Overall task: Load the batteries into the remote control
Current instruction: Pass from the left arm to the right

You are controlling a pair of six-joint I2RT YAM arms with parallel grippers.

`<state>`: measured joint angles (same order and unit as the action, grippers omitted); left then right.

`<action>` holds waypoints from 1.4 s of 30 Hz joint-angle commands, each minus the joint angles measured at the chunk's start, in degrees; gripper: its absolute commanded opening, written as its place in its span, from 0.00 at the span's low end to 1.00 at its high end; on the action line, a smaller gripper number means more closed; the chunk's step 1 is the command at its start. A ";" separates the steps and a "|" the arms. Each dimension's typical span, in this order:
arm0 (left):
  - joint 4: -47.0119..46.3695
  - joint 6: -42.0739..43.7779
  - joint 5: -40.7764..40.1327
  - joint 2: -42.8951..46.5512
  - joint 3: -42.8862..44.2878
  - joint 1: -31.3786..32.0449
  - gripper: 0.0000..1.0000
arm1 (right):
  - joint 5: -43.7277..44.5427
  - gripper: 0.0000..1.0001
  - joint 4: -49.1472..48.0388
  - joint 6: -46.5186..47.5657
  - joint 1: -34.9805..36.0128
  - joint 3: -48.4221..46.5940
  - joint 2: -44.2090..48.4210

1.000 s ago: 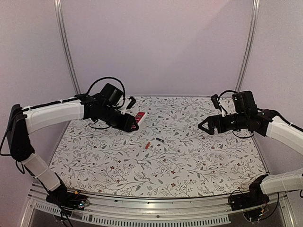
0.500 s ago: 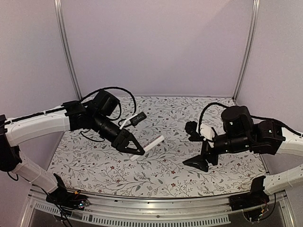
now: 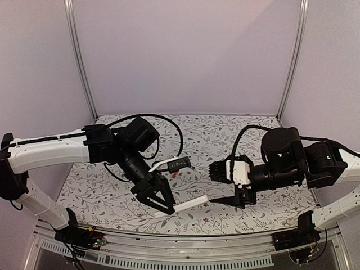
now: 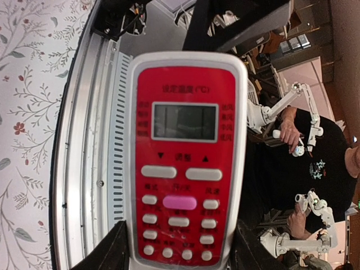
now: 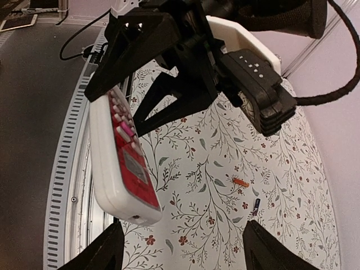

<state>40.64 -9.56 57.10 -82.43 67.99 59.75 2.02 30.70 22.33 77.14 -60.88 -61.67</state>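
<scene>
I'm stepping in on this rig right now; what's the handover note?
Left gripper: shut on the remote, held in the air near the front edge of the table.
Right gripper: jaws open, empty, close to the remote's free end.
Orange battery and dark battery lie loose on the table.
Done: remote picked up.
Left: load both batteries; the remote's back is not visible.

Left arm [image 3: 56,149]: white shells, black joints, black base. Thin black cable [image 3: 166,119] looped above wrist. Left gripper [image 3: 163,207]: matte black, triangular, open-framed. Right arm [image 3: 350,171]: same white-and-black build, bulky black wrist, white bracket [image 3: 239,169] bolted on, second cable [image 3: 246,133] arcing. Right gripper [image 5: 183,225]: black wedges
</scene>
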 commanded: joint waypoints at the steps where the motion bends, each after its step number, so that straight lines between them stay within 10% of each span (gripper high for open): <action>1: 1.60 2.55 2.72 -2.19 2.35 1.89 0.38 | 2.34 0.71 3.23 4.50 4.18 -2.84 -1.92; 10: 0.98 2.85 3.98 -3.61 4.38 3.09 0.36 | 0.67 0.60 4.41 6.17 7.02 -5.01 -4.87; 20: 0.65 3.54 4.73 -3.69 4.17 3.19 0.36 | 0.48 0.22 3.40 6.38 8.01 -5.86 -6.49; 25: -1.28 3.78 -0.80 -0.47 3.11 2.57 0.63 | 0.17 0.02 3.12 4.45 8.19 -6.47 -5.87; 29: -8.21 0.32 -8.10 6.40 -0.40 -0.15 0.98 | 1.14 0.00 3.35 1.72 8.18 -7.00 -5.42; 42: -23.69 0.12 -30.46 23.10 -14.16 -1.36 0.92 | -17.80 0.01 8.83 -19.57 -9.56 -9.03 -4.97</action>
<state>20.95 -10.31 32.58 -58.59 56.23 58.50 -5.32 37.91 12.03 72.79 -68.75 -67.83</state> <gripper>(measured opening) 0.944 0.146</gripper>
